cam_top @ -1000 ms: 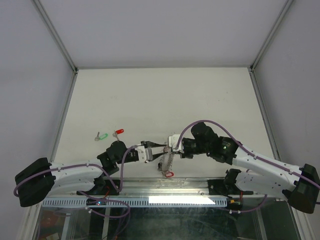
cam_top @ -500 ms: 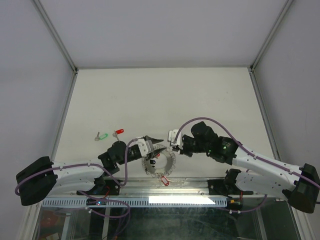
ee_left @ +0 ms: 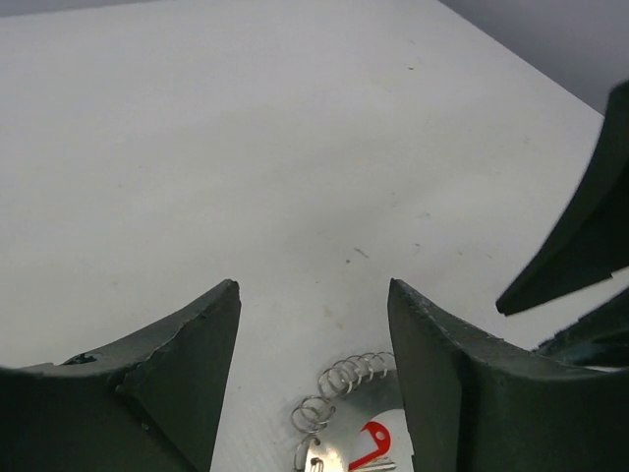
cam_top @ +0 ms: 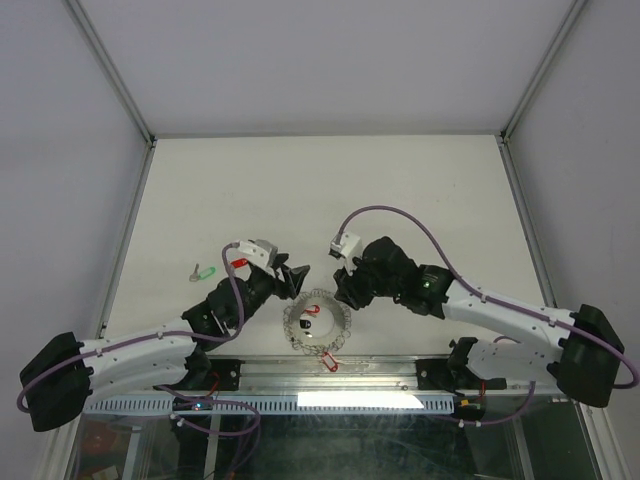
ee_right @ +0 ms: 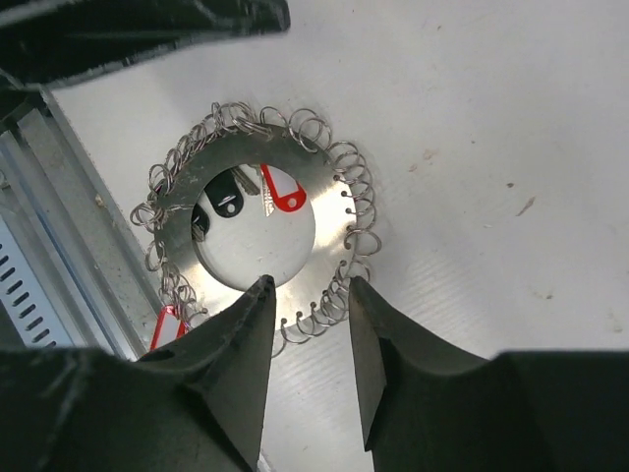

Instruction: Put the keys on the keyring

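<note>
Keyring (ee_right: pixel 332 202): flat grey disc rimmed with wire loops, red tag (ee_right: pixel 287 194) in its hole too small for me to read, lying on the table (cam_top: pixel 320 190); green key (cam_top: pixel 205 271) and red key (cam_top: pixel 238 262) lie to its left. Left gripper (ee_left: pixel 313 287) and right gripper (ee_right: pixel 310 285) both spread, holding nothing

White table (cam_top: pixel 330 190) fills the middle, matte and evenly lit, with a few faint specks showing in the wrist views. Pale grey back wall (cam_top: pixel 320 60) behind it, left wall (cam_top: pixel 50 180) and right wall (cam_top: pixel 590 150) matching. 2 silver struts, left post (cam_top: pixel 110 70) and right post (cam_top: pixel 540 70), slant down to the far corners. Along the near edge runs a metal rail (cam_top: pixel 400 375), with a bright light strip (cam_top: pixel 370 399) just below.
</note>
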Available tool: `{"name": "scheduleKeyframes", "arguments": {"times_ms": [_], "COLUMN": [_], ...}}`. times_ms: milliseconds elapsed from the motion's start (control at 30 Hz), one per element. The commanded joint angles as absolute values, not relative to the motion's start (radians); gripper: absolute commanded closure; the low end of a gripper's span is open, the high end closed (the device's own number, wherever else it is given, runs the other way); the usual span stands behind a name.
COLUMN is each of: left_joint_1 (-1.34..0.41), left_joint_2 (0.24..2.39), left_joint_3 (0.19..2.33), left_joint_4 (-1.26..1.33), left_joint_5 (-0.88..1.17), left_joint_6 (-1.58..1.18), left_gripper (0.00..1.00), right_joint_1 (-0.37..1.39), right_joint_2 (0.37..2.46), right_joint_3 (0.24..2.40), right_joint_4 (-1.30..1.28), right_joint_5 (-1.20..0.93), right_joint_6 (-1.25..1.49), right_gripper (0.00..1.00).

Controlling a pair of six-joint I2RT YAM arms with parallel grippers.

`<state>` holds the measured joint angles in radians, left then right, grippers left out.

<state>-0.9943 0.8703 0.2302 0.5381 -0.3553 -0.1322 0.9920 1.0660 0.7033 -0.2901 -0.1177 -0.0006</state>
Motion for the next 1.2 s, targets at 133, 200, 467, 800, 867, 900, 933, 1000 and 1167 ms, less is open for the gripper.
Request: {"name": "scheduleKeyframes", "arguments": {"times_ms": [133,200,467,800,867,900,933,1000,1167], "left_joint_1": [-0.744,-0.693,-0.662,-0.662,-0.663,-0.663,-0.662,-0.662,-0.662], "left_joint_2": [0.738,0.727,0.697,0.627,0.618,0.615,0.613,0.612,0.629], "left_joint_3": [0.307,0.325,0.412,0.450,0.452,0.452,0.453,0.450,0.457], "left_joint_4": [0.280,0.240,0.104,-0.001,-0.014,-0.020,-0.024,-0.024,-0.020], "left_joint_5": [-0.335,-0.312,-0.322,-0.371,-0.390,-0.394,-0.398,-0.400,-0.399], "left_joint_6": [-0.437,-0.460,-0.416,-0.370,-0.372,-0.373,-0.374,-0.380,-0.376], "left_gripper": [0.38,0.38,0.35,0.34,0.34,0.34,0.34,0.34,0.33], "right_joint_1": [0.996,0.998,1.015,1.023,1.035,1.042,1.052,1.082,1.207], "right_joint_2": [1.184,1.204,1.293,1.493,1.518,1.527,1.532,1.526,1.492], "right_joint_3": [0.723,0.704,0.624,0.798,0.830,0.843,0.856,0.874,0.851], "right_joint_4": [-0.084,-0.007,0.200,0.083,0.055,0.034,0.007,-0.041,-0.096], "right_joint_5": [-0.231,-0.282,-0.493,-0.599,-0.562,-0.535,-0.507,-0.440,-0.273], "right_joint_6": [0.144,0.087,-0.438,-0.652,-0.620,-0.590,-0.555,-0.459,-0.185], "right_gripper": [0.58,0.57,0.58,0.62,0.63,0.63,0.63,0.61,0.51]}}
